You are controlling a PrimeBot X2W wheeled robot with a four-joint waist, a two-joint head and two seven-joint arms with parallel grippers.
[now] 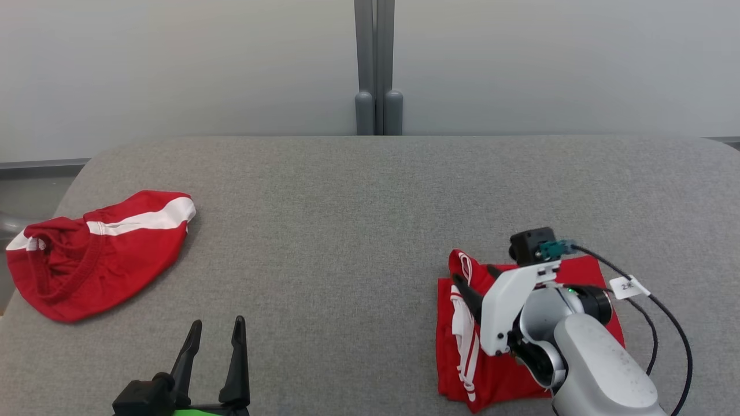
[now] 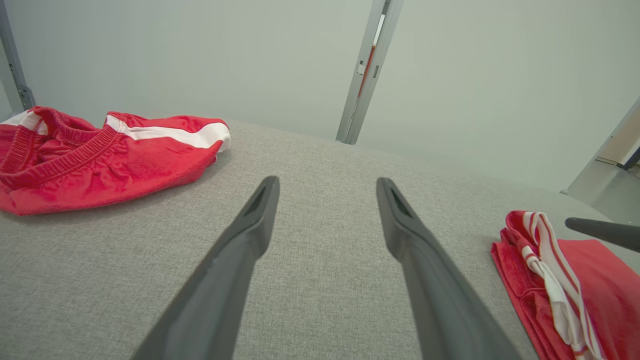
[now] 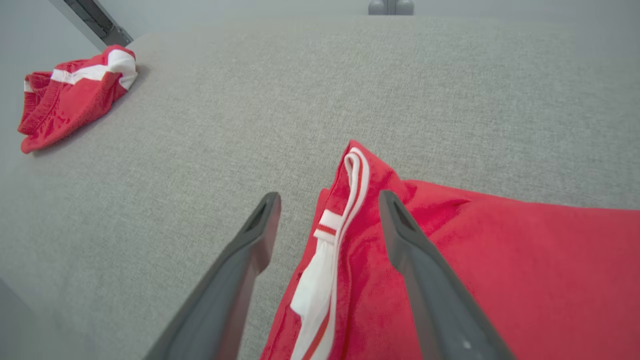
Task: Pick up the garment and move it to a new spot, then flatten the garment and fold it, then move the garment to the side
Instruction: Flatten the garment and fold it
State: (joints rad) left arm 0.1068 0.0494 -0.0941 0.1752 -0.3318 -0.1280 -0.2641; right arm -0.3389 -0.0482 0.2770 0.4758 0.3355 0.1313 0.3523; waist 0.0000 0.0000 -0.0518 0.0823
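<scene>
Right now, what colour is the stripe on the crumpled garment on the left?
White, across the crumpled red fabric garment; clearest in the head view.

Grey fabric table (image 1: 370,190): crumpled red shorts (image 1: 98,254) at left edge, folded red garment (image 1: 491,381) near front-right corner.

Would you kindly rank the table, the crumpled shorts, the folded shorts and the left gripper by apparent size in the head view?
1. table
2. crumpled shorts and folded shorts: about alike, and the folded pair is partly hidden, so I leave them tied
3. left gripper, smallest
</scene>
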